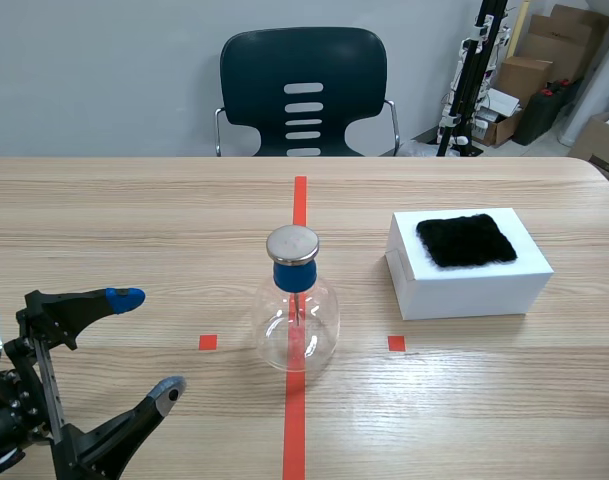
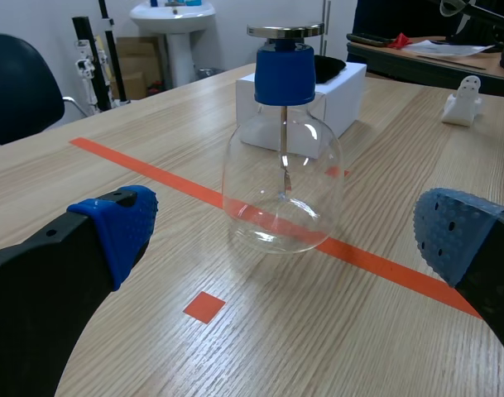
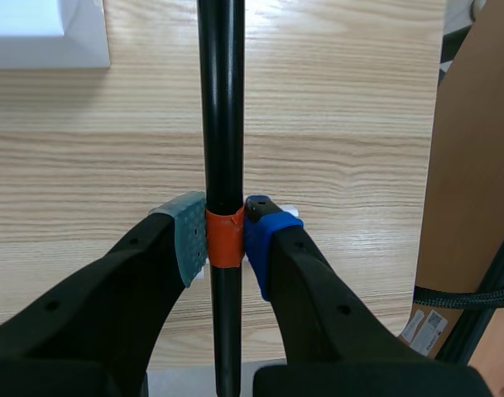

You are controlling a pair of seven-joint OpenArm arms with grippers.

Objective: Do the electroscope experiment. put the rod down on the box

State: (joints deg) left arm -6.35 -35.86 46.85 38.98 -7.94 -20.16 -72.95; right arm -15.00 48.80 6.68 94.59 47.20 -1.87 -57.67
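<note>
Wooden table (image 1: 504, 400) fills most of the room, with a dark chair (image 1: 304, 90) behind it. A white box (image 1: 469, 285) with a black cloth (image 1: 466, 240) on top sits beside a glass jar (image 1: 297, 320). The left gripper (image 1: 147, 343) has its fingers wide apart near the jar. The right gripper (image 3: 225, 240) squeezes the black rod (image 3: 222, 99) at its orange band, not on the box.

A glass electroscope flask (image 1: 297, 322) is standing upright at the middle of the table (image 1: 134, 220), blocking the central lane. Open wood is lying between it and the white box (image 1: 464, 292) to its right. A black cloth (image 1: 466, 240) is covering most of the box's top.
</note>
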